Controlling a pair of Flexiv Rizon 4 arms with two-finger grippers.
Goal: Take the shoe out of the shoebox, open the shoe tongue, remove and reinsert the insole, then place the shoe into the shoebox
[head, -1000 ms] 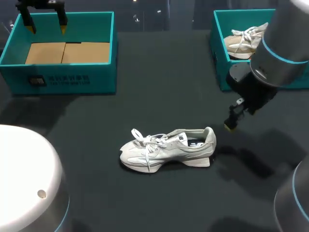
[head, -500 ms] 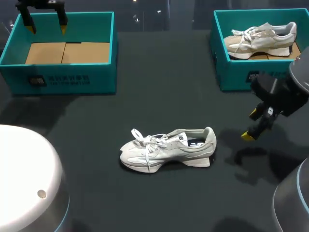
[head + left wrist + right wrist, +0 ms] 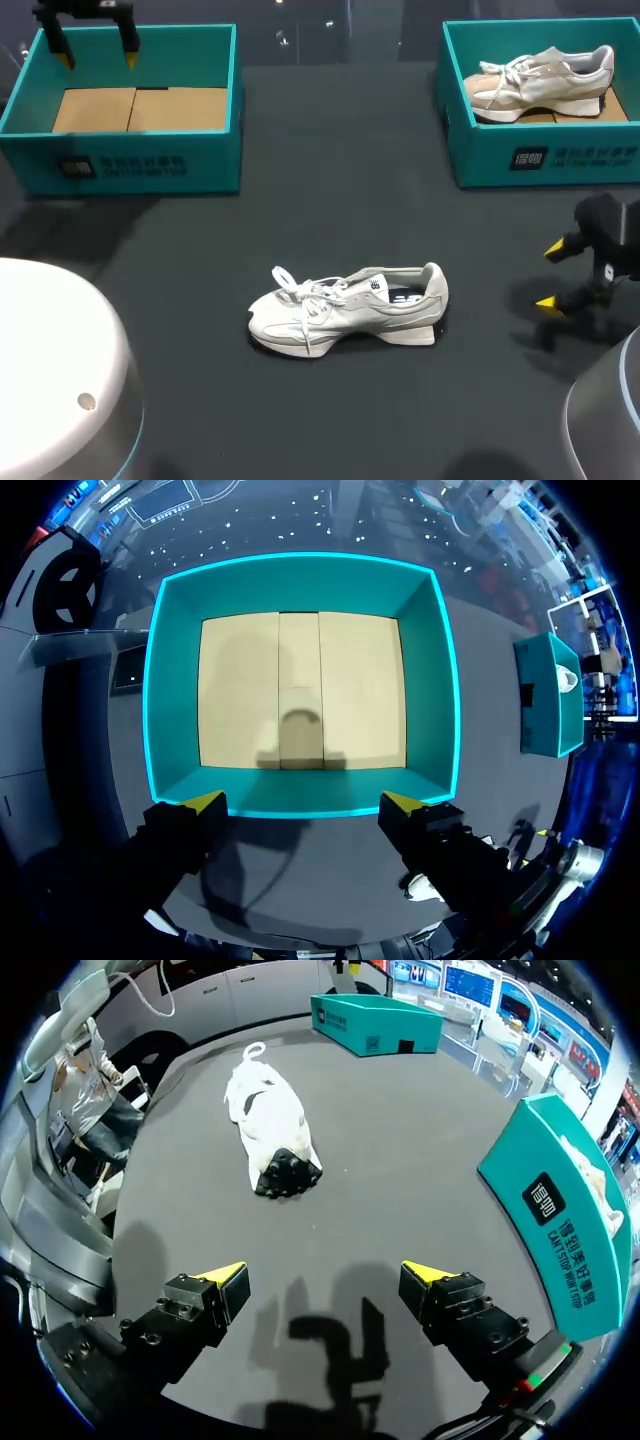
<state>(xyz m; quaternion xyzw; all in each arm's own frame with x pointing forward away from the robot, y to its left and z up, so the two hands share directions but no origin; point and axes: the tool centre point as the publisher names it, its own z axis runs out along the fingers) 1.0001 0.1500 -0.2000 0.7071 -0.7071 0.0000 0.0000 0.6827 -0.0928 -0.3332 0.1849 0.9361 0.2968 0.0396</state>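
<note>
From my left wrist, the shoe is mostly hidden behind my own finger. Overhead, my left gripper is cropped at the far edge.

Head view: fixed, high and behind me, tilted down over the whole dark surface. It takes in the empty shoebox far left, the second shoebox far right and the shoe in the middle.

Left wrist view: above my left pincer, facing straight down into the empty shoebox, near enough that the box fills the middle of it. The second shoebox shows small, off to one side.

Right wrist view: low over the surface behind my right pincer, facing across it at the shoe's heel. The empty shoebox is far beyond the shoe, the second shoebox close beside the pincer.

All three share both shoeboxes. Head and right wrist share the shoe.
</note>
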